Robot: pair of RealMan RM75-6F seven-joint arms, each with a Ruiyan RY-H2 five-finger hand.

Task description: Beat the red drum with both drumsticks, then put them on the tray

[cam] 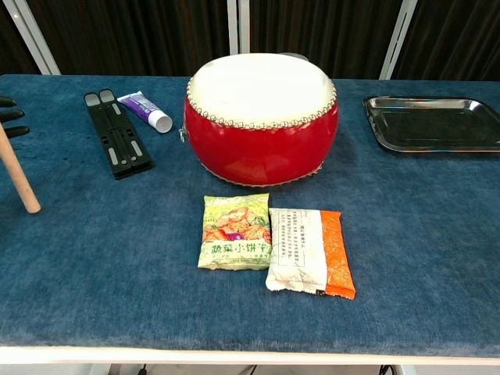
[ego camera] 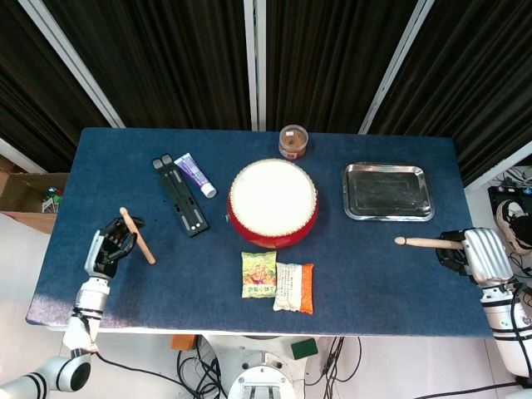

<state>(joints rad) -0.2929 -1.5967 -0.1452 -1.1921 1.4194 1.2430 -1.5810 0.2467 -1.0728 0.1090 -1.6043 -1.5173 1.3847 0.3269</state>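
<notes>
The red drum (ego camera: 273, 202) with a white skin stands at the table's middle, also in the chest view (cam: 262, 117). The empty metal tray (ego camera: 388, 191) lies to its right, its rim (cam: 433, 123) showing at the chest view's right edge. My left hand (ego camera: 108, 249) is near the table's left edge and holds a wooden drumstick (ego camera: 138, 237) that slants toward the front. The chest view shows that drumstick (cam: 17, 176) and some fingertips (cam: 12, 117) at the far left. My right hand (ego camera: 478, 253) grips the other drumstick (ego camera: 426, 243), whose tip points left toward the drum.
A black folding stand (ego camera: 180, 195) and a white-and-purple tube (ego camera: 195, 174) lie left of the drum. A brown jar (ego camera: 293, 141) stands behind it. Two snack packets (cam: 234, 232) (cam: 311, 251) lie in front of the drum.
</notes>
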